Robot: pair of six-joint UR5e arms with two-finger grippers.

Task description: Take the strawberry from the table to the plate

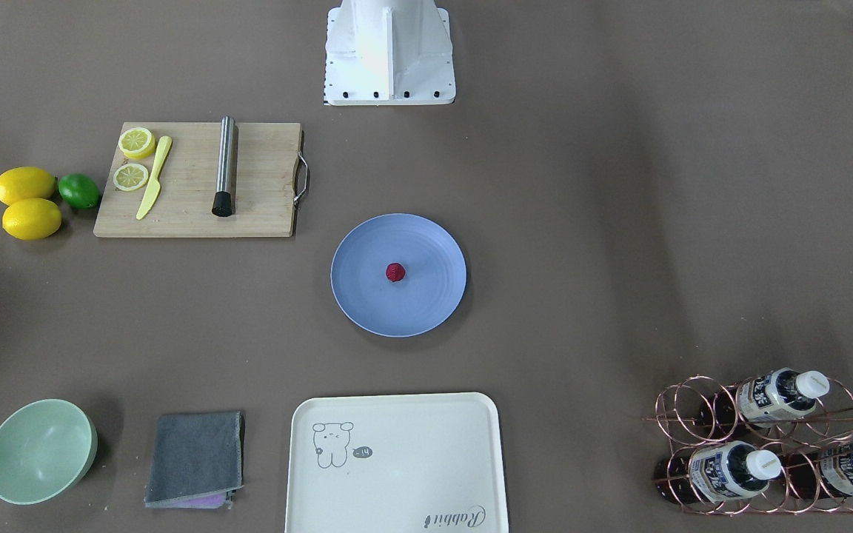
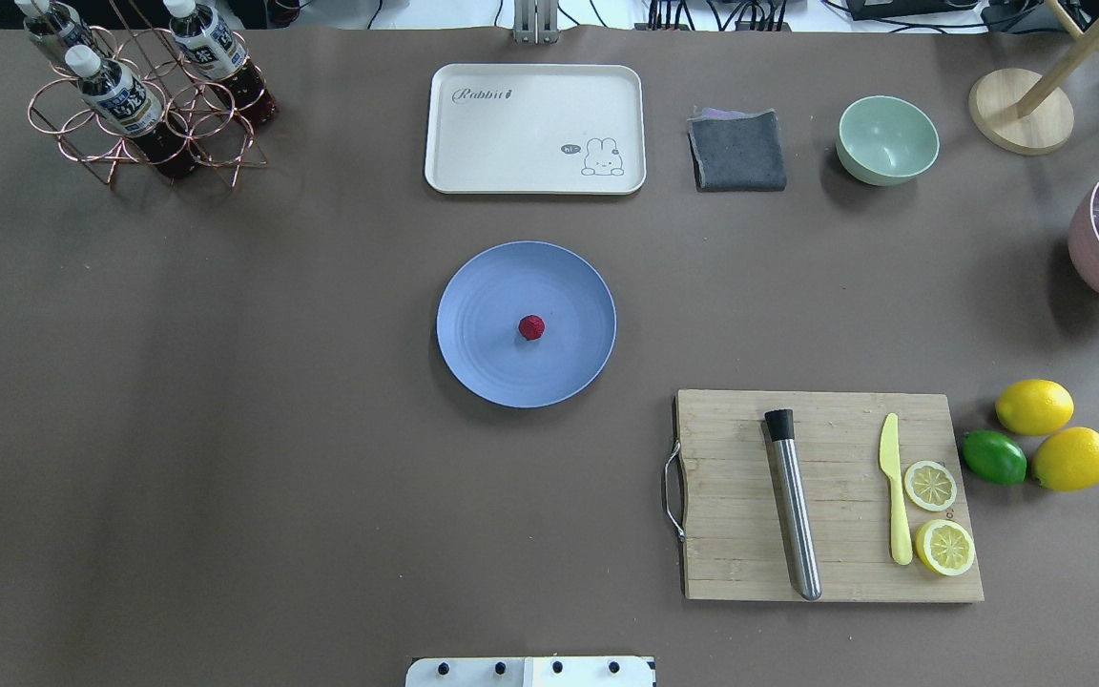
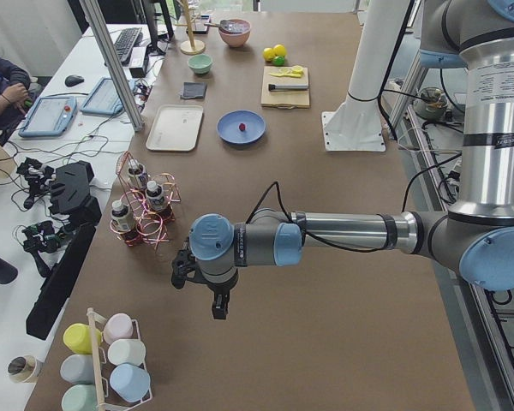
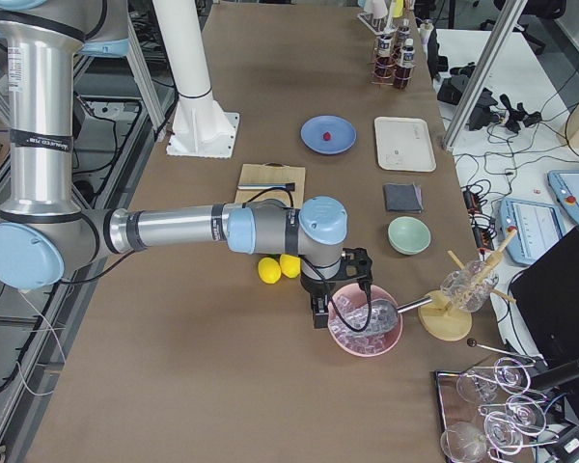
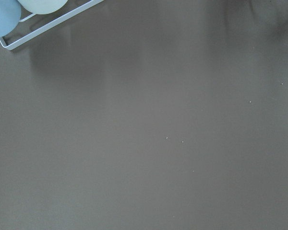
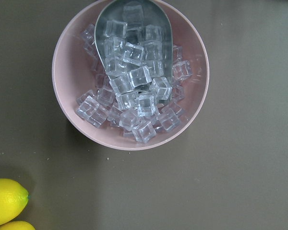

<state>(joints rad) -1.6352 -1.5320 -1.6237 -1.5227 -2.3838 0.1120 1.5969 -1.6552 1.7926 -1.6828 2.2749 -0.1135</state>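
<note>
The small dark-red strawberry (image 2: 531, 327) (image 1: 395, 272) lies near the middle of the round blue plate (image 2: 483, 367) (image 1: 367, 303), at the centre of the brown-grey table (image 2: 225, 429). Neither gripper shows in the overhead or front views. In the exterior left view my left gripper (image 3: 219, 310) hangs high over bare table, far from the plate (image 3: 254, 134). In the exterior right view my right gripper (image 4: 318, 314) hovers by a pink bowl of ice (image 4: 367, 328), also far from the plate (image 4: 340, 127). I cannot tell whether either gripper is open or shut.
A wooden cutting board (image 2: 740, 515) carries a steel muddler, a yellow knife and lemon slices. Two lemons (image 2: 1036, 406) and a lime lie beside it. Beyond the plate are a cream tray (image 2: 511, 143), a grey cloth (image 2: 738, 151), a green bowl (image 2: 887, 139) and a copper bottle rack (image 2: 130, 124).
</note>
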